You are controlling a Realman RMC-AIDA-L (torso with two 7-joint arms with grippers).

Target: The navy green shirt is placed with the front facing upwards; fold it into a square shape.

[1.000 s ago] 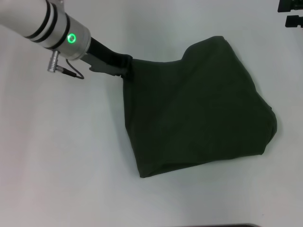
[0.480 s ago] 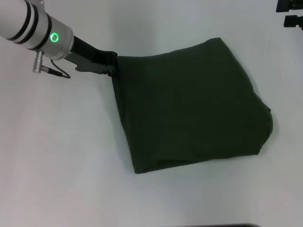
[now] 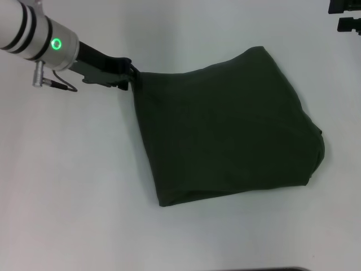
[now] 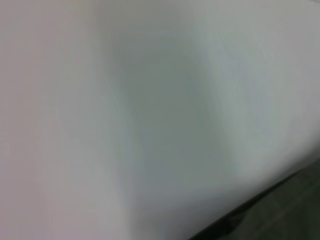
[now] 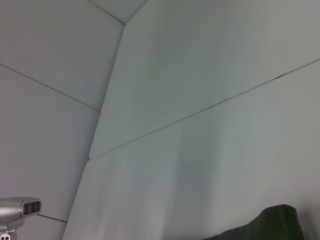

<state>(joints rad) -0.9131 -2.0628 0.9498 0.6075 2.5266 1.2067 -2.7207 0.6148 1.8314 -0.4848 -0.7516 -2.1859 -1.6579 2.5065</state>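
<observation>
Head view: navy green shirt (image 3: 225,127) lies folded on white table (image 3: 84,186), roughly square, plain side up, w/ its mass toward the table's right half. Left gripper (image 3: 131,72) is at the shirt's far-left corner, near the table's far-left area; fingers opening, letting go of that corner of cloth, which is drawn to a point at the jaws. Right gripper (image 3: 345,16) sits at the table's far-right corner, well apart from the shirt; fingers open.

Left wrist view: mostly blurred white table surface (image 4: 150,100); dark shirt cloth (image 4: 285,210) shows in one corner. Own fingers not seen.

Right wrist view: table top and seams; a bit of shirt (image 5: 270,225) shows at the picture edge.
</observation>
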